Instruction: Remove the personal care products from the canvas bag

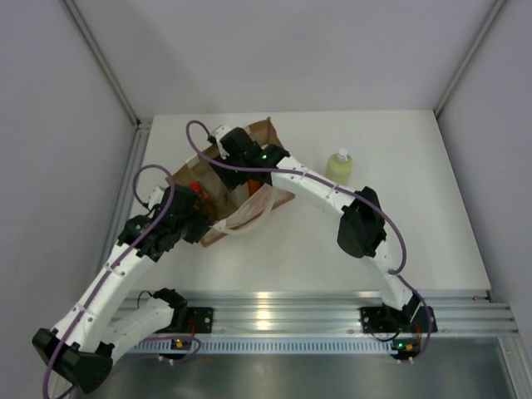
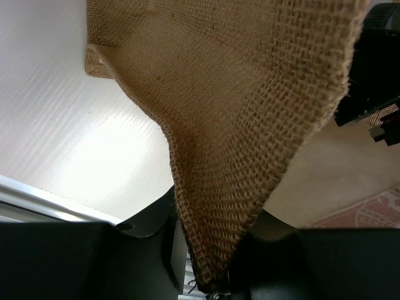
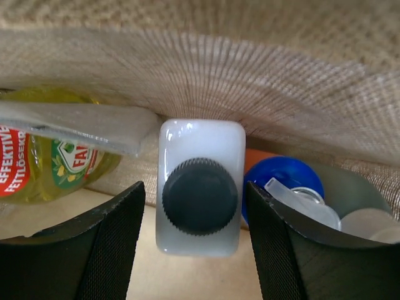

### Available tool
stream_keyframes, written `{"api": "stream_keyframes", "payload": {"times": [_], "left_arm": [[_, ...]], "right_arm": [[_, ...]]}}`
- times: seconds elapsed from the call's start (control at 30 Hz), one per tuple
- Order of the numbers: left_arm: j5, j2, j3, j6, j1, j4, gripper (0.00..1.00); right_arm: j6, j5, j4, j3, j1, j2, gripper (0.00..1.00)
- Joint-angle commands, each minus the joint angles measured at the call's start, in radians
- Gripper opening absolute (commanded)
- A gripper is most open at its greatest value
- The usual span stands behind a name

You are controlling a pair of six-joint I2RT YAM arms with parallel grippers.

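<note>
The brown canvas bag (image 1: 249, 179) lies on the table, mouth toward the arms. My left gripper (image 1: 195, 218) is shut on the bag's jute edge (image 2: 215, 275) and holds it lifted. My right gripper (image 1: 229, 154) is inside the bag, open. In the right wrist view its fingers stand on either side of a white bottle with a black cap (image 3: 201, 187), with small gaps on both sides. Beside that bottle lie a yellow bottle with a red label (image 3: 56, 156) and a blue-orange bottle (image 3: 284, 184). A pale yellow-green bottle (image 1: 339, 166) stands on the table right of the bag.
The off-white webbing handle (image 1: 249, 212) hangs at the bag's mouth, and a smooth whitish item crosses the yellow bottle in the right wrist view (image 3: 75, 125). A red cap (image 1: 196, 188) shows at the bag's left edge. Grey walls enclose the white table (image 1: 416, 233).
</note>
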Motion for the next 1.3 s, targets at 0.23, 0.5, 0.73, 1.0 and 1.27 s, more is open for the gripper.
{"api": "stream_keyframes", "payload": {"times": [0.23,0.5,0.73,1.0,1.27], "left_arm": [[-0.016,-0.010,0.022,0.032,0.000,-0.018,0.33],[-0.021,-0.005,0.035,0.038,0.000,-0.018,0.34],[-0.021,0.003,0.038,0.043,0.000,-0.018,0.34],[-0.030,-0.008,0.038,0.033,-0.002,-0.018,0.34],[-0.029,-0.011,0.035,0.023,0.000,-0.018,0.34]], "right_arm": [[-0.028,-0.061,0.003,0.088,-0.027,0.081,0.60],[-0.022,-0.001,0.008,0.077,-0.027,0.091,0.53],[-0.024,-0.003,0.025,0.079,-0.027,0.104,0.21],[-0.005,-0.006,0.046,0.082,-0.027,-0.008,0.00],[-0.018,0.023,0.053,0.091,-0.025,-0.117,0.00]]}}
